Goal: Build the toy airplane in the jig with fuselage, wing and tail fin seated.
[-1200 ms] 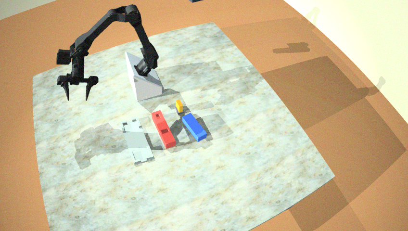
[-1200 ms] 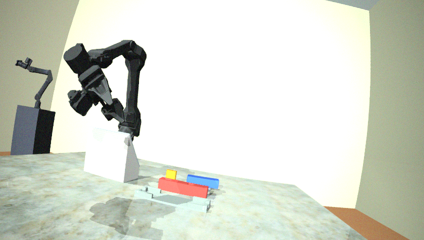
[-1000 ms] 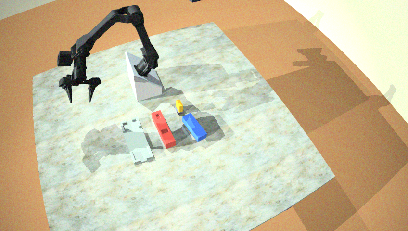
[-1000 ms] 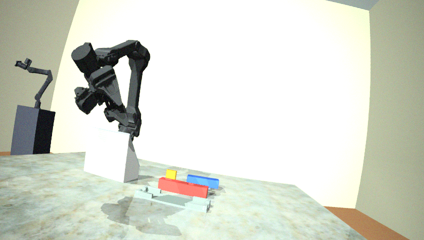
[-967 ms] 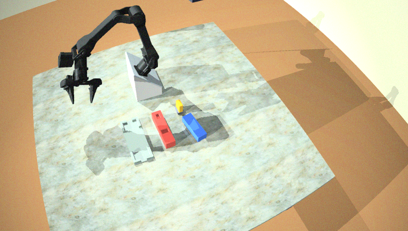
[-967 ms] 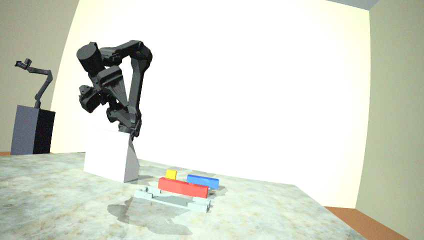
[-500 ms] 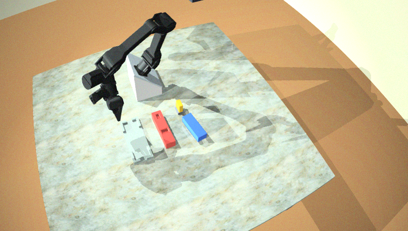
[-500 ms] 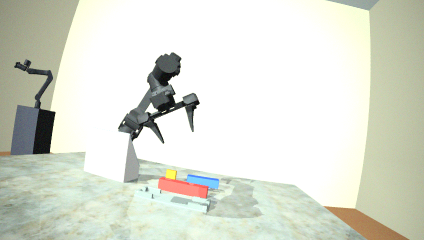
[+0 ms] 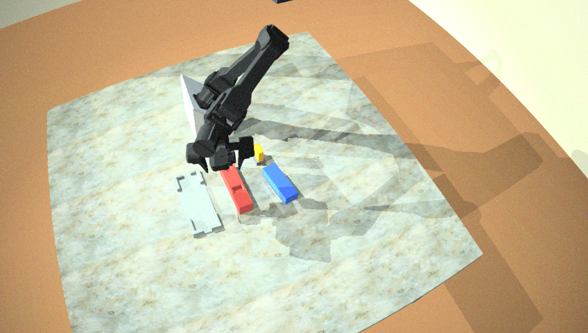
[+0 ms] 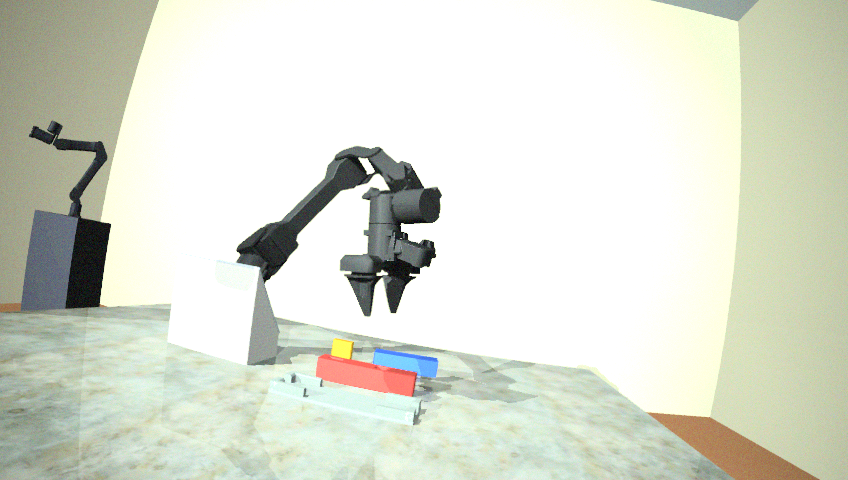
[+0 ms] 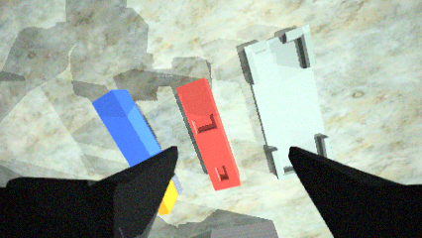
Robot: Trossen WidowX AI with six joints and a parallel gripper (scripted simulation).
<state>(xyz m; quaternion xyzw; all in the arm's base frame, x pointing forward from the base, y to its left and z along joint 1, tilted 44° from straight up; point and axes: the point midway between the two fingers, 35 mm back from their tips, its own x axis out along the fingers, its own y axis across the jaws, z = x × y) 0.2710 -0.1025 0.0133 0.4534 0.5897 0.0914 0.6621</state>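
The red fuselage lies beside the jig with its two sockets facing up. The pale grey jig cradle holds nothing. The blue wing lies on the fuselage's other side. The small yellow tail fin stands near one end of the wing; a finger partly hides both in the wrist view. My gripper is open and empty, pointing down above the parts. In the top view it hides the fuselage's tail end.
The parts are on a marbled mat. The arm's white wedge-shaped base stands behind them. A second arm is on a dark pedestal far in the background.
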